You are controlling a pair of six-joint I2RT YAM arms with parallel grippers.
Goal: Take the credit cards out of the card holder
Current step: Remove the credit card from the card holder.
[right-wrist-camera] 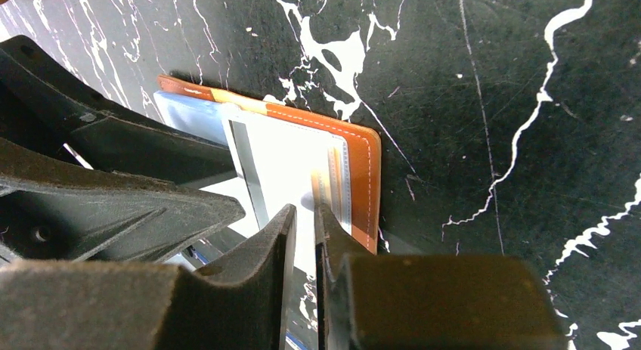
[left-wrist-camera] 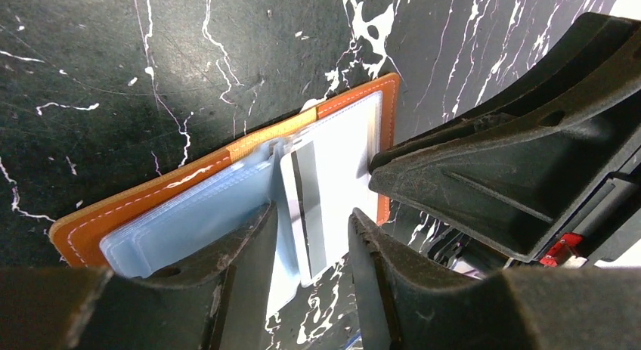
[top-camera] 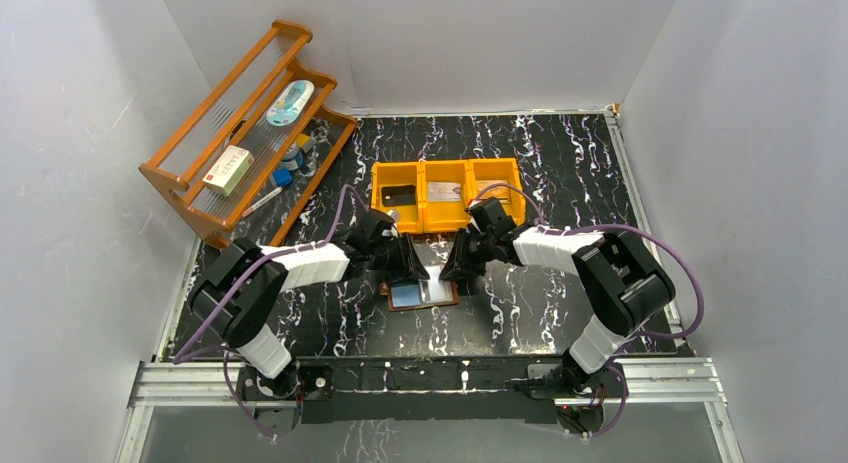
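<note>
Brown leather with pale stitching, the card holder (top-camera: 420, 295) lies spread open on the black marbled tabletop (top-camera: 560, 163), just in front of the arms and between their 2 wrists. Its shiny pale-blue clear pockets face up.

A white card (left-wrist-camera: 302, 195) with a dark grey stripe sits at the holder's middle, over the pockets. How far it is out of its sleeve cannot be told.

The left claw (left-wrist-camera: 311, 212) is released. Its 2 fingers stand apart, 1 on each side of the striped card's near end, over the blue pockets.

The right claw (right-wrist-camera: 304, 210) is clenched to a narrow slit, with its tips down on the white area of the holder's right half. Whether it pinches the card, the clear sleeve or nothing cannot be told. The 2 claws meet tip to tip over the holder, very close together.

Behind the holder stands an orange bin (top-camera: 446, 223) of 3 compartments. A black card (top-camera: 398, 195) lies in the left one, a silvery card (top-camera: 443, 191) in the middle one and a tan card (top-camera: 488, 190) in the right one.

A wooden rack (top-camera: 180, 178) at the far left carries a white-and-red box (top-camera: 228, 169).
</note>
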